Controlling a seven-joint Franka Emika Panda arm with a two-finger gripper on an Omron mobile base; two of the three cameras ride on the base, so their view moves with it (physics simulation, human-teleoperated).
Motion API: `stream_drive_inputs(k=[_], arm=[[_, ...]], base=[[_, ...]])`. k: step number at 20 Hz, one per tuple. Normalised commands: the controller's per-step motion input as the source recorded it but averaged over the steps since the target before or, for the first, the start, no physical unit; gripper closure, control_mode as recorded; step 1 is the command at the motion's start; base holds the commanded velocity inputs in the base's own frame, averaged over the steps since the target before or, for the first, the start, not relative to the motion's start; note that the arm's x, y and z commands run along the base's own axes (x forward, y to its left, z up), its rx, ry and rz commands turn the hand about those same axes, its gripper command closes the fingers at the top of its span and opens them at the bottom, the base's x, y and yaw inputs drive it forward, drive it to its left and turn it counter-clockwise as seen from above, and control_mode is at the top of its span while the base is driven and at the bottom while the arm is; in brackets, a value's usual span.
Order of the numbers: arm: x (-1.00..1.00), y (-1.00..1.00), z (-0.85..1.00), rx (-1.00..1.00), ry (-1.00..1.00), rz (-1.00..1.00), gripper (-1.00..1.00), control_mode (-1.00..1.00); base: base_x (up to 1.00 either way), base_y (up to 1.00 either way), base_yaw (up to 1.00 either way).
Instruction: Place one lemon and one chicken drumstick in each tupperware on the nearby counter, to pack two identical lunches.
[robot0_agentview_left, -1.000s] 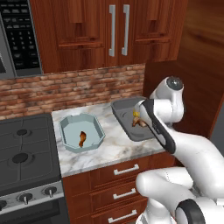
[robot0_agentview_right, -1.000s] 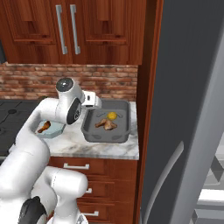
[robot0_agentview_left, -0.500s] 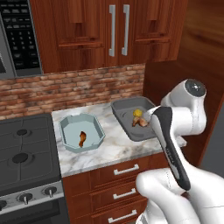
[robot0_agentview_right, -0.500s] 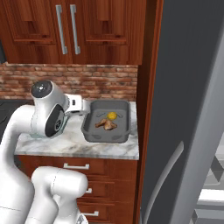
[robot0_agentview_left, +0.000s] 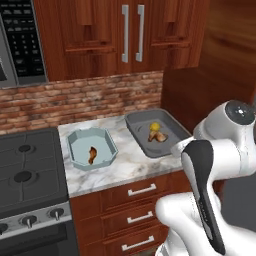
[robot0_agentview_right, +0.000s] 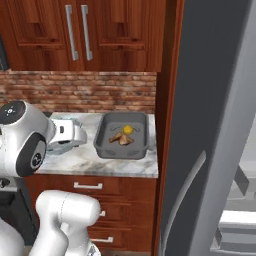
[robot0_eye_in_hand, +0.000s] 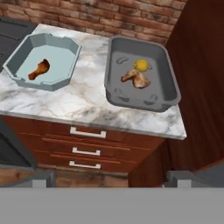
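Ahead of and below the claw (robot0_eye_in_hand: 107, 181), now pulled back off the white-grey marbled worktop (robot0_eye_in_hand: 89, 103) with jaws apart and empty, the dark grey rectangular tub (robot0_eye_in_hand: 168, 85) holds a yellow lemon (robot0_eye_in_hand: 140, 65) and brown drumstick (robot0_eye_in_hand: 136, 78). Left of it, the pale blue-grey cut-corner tub (robot0_eye_in_hand: 17, 70) has only a drumstick (robot0_eye_in_hand: 39, 69), so one lemon is still missing.

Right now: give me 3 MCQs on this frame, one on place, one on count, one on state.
1. Where does the lemon lie?
A. on the stove
B. in the dark grey tub
C. in the pale blue tub

2. How many drumsticks are in tubs?
A. one
B. two
C. three

3. How are the gripper jaws?
A. shut on a lemon
B. shut, empty
C. open, empty

Key: 1 B, the lemon sits in the dark grey tub beside a drumstick. 2 B, another drumstick lies alone in the pale blue tub. 3 C, the gripper has its tips wide apart, nothing between.
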Motion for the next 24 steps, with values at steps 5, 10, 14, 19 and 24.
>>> stream_drive_inputs(k=[5,10,14,19,24], arm=[[0.00,0.00,0.00,0.00,0.00,0.00,-1.00,1.00],[0.00,0.00,0.00,0.00,0.00,0.00,-1.00,1.00],[0.00,0.00,0.00,0.00,0.00,0.00,-1.00,1.00],[0.00,0.00,0.00,0.00,0.00,0.00,-1.00,1.00],[0.00,0.00,0.00,0.00,0.00,0.00,-1.00,1.00]], base=[[-1.00,-0.43,-0.06],[-1.00,-0.73,-0.05],[-0.69,-0.96,-0.09],[-0.14,-1.00,-0.07],[0.00,-1.00,-0.06]])
